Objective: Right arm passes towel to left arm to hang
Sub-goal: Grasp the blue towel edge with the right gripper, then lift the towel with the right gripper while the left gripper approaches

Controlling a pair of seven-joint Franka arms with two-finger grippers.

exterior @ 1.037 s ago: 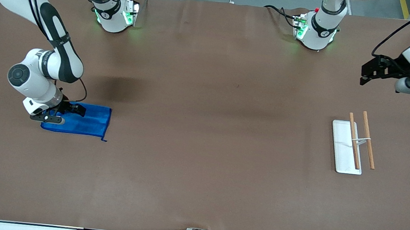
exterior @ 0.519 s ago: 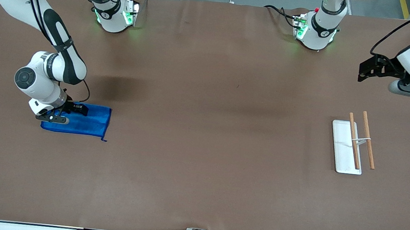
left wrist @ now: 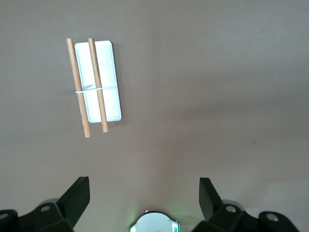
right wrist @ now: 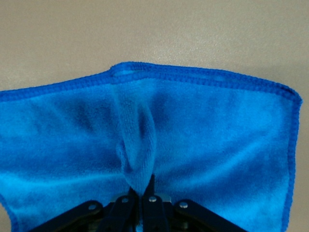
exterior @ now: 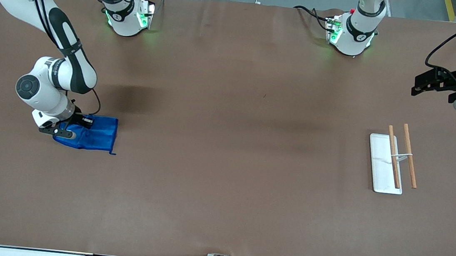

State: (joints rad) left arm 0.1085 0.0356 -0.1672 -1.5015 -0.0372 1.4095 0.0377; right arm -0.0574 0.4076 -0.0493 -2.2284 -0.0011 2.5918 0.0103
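Brown table (exterior: pixel 226 144); towel (exterior: pixel 93 134) edge hidden under right gripper (exterior: pixel 70 126).

No text, label, brand, number or sign can be read in any view.

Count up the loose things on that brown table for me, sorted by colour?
Blue: 1, the towel, pinched in the right claw.
White: 1, the towel rack.
Wood-brown: 0, the two sticks are part of the rack.
Total: 2.
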